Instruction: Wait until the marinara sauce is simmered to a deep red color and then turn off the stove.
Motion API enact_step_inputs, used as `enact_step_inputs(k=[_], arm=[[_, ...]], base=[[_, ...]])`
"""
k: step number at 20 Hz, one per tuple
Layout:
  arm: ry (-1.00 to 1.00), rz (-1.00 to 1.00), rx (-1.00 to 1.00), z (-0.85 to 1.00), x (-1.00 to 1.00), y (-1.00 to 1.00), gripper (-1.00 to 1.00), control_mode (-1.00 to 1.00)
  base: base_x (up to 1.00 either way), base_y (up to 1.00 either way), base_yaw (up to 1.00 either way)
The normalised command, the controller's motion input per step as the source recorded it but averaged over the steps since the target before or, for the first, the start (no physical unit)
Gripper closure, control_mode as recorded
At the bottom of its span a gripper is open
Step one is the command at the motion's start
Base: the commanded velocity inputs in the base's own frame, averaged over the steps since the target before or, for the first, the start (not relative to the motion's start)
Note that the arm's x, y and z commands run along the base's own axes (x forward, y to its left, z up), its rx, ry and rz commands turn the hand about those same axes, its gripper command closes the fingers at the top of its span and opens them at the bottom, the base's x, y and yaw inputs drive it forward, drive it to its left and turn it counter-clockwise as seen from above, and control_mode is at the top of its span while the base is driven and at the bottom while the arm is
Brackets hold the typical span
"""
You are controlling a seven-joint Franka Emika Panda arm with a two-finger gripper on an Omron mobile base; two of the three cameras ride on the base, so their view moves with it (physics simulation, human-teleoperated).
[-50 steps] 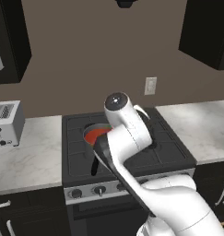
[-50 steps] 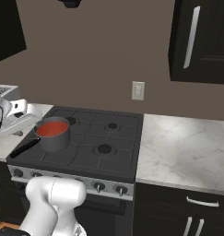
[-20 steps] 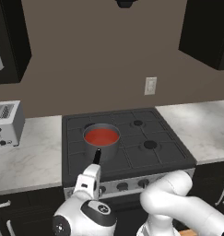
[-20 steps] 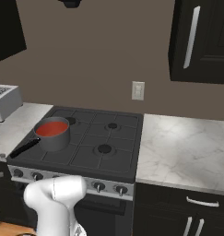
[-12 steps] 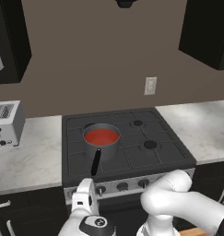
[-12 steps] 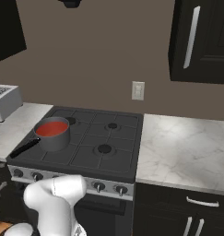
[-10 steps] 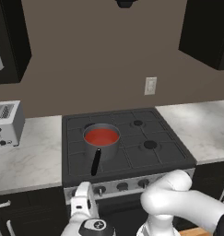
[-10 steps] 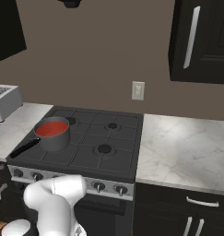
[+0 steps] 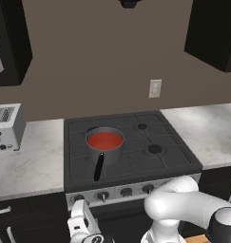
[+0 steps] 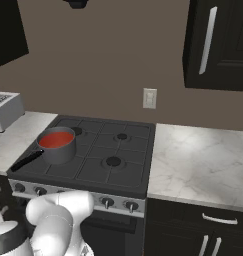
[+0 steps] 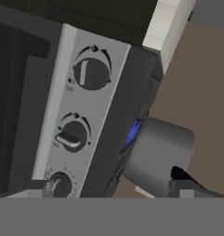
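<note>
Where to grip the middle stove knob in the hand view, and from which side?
Take the knob by the raised bar across its face, one jaw on each long side. Come head-on, straight at the silver front panel. The round body looks low and smooth and would likely slip, while the bar offers flat sides to turn against. Roll the hand to line up with the bar first.

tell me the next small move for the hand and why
Probably ease the open hand toward the stove's front knobs, to the knob with the turned pointer. The marinara sauce looks red, a blue flame burns under the saucepan, and the hand touches no knob.
</note>
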Motion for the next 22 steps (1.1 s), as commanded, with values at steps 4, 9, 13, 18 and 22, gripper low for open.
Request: enact_step_inputs(k=[4, 9, 13, 18, 22], arm=[[-0.11, 0.02, 0.0, -0.34, 0.0, 0.11, -1.0, -1.0], [-0.15, 0.0, 0.0, -0.2, 0.0, 0.0, -1.0, -1.0], [-0.15, 0.0, 0.0, -0.2, 0.0, 0.0, -1.0, -1.0], [-0.15, 0.0, 0.0, -0.09, 0.01, 0.0, -1.0, -1.0], [-0.13, 0.0, 0.01, 0.0, 0.09, 0.06, -1.0, -1.0]], base=[[0.0, 0.0, 0.0], [0.0, 0.0, 0.0], [0.0, 0.0, 0.0], [0.0, 0.0, 0.0], [0.0, 0.0, 0.0]])
